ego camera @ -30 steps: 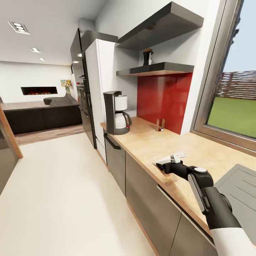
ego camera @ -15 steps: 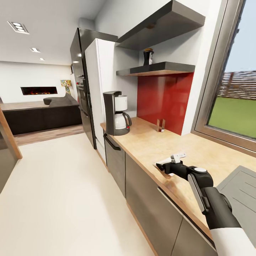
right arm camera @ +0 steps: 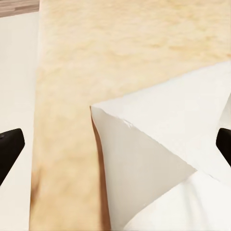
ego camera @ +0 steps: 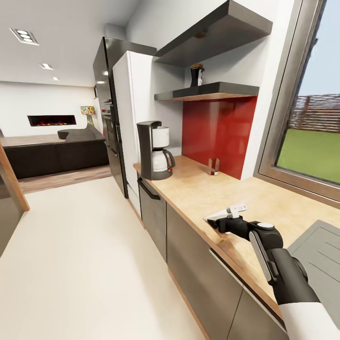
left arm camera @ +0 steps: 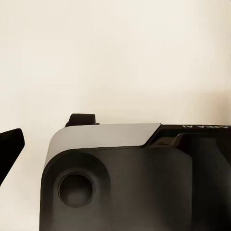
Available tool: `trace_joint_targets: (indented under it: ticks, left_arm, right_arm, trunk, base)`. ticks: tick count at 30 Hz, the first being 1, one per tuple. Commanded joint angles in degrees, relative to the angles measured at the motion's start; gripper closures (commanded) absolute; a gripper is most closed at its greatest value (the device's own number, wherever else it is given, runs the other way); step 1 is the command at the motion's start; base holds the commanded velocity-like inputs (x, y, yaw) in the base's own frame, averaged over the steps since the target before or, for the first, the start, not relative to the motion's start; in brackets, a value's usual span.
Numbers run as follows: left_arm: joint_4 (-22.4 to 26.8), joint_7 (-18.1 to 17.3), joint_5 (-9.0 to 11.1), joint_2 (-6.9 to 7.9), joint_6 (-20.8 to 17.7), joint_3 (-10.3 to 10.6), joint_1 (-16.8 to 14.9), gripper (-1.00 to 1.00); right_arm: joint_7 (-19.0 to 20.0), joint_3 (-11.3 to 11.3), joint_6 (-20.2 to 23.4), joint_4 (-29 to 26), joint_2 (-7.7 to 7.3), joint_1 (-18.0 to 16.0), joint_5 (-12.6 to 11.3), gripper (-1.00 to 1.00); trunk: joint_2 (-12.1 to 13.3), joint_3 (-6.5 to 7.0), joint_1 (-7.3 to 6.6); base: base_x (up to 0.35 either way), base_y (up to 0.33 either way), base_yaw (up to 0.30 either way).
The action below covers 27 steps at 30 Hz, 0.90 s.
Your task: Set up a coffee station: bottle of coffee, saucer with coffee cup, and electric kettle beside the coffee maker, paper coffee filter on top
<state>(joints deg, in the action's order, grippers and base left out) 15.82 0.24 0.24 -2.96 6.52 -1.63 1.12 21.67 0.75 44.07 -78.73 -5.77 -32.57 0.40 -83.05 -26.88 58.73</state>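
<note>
The right gripper (ego camera: pixel 225 215) is seen over the countertop (ego camera: pixel 203 189), fingers spread wide around the paper filter (right arm camera: pixel 159 159). The coffee maker (ego camera: pixel 154 150) stands at ten o'clock; the coffee bottle (ego camera: pixel 196 75) sits on the shelf (ego camera: pixel 212 90).

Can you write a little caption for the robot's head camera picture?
The right gripper reaches a paper coffee filter at the countertop edge, the coffee maker beyond.
</note>
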Motion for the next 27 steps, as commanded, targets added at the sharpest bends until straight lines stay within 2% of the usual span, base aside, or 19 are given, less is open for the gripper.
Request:
trace_joint_targets:
  ticks: [1,27]
  left_arm:
    - [0.1,0.0,0.0,-0.03,0.1,-0.2,0.0,-1.00]
    - [0.1,0.0,0.0,-0.03,0.1,-0.1,0.0,-1.00]
  right_arm:
    - [0.1,0.0,0.3,0.0,-0.04,0.0,0.1,-1.00]
    - [0.2,0.0,0.4,-0.1,-0.03,0.0,0.0,-1.00]
  trunk:
    - [0.0,-0.05,0.00]
    - [0.0,-0.05,0.00]
  base:
    - [0.005,0.000,0.000]
    - [0.014,0.008,0.000]
